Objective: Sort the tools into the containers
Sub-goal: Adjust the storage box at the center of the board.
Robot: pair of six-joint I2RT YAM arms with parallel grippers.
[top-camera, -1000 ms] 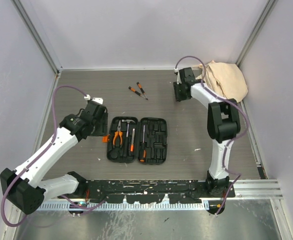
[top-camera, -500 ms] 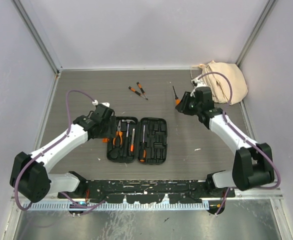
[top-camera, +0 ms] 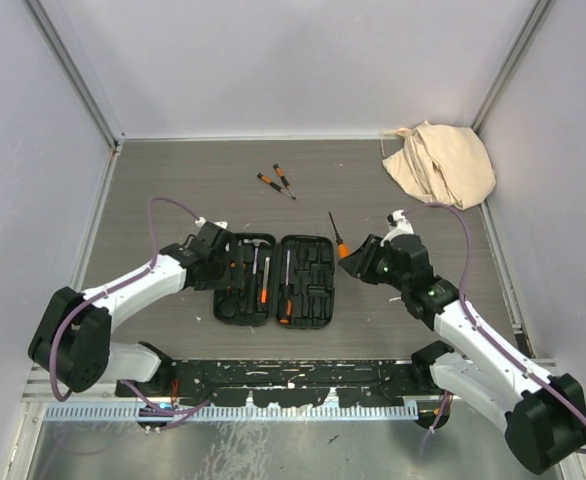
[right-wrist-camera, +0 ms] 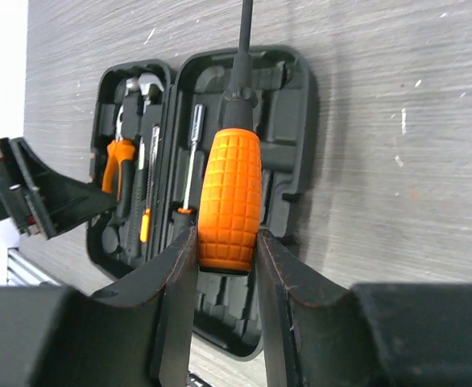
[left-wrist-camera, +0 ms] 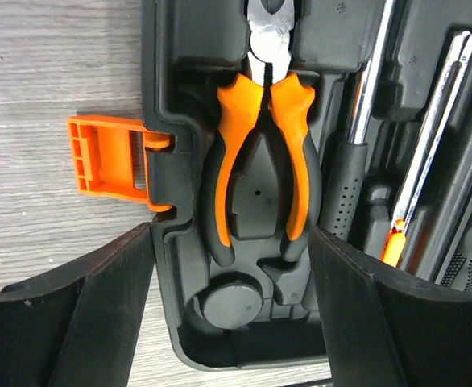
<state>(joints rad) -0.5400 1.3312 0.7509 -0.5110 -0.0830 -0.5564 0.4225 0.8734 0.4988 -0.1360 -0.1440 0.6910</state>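
Note:
The black tool case lies open in the middle of the table, its orange latch on the left side. Orange-handled pliers rest in a moulded slot of the left half. My left gripper hovers open over that half, its jaws on either side of the pliers' handle ends, holding nothing. My right gripper is shut on the orange handle of a screwdriver, just right of the case, with the black shaft pointing away. The screwdriver hangs beside the case's right half.
Two small orange-and-black screwdrivers lie loose on the table behind the case. A beige cloth bag sits in the far right corner. Several other tools fill slots in the case. Walls close in both sides.
My right arm swung from the bag at the far right down toward the case, carrying the screwdriver. My left gripper slid right over the case's left half and its jaws widened.

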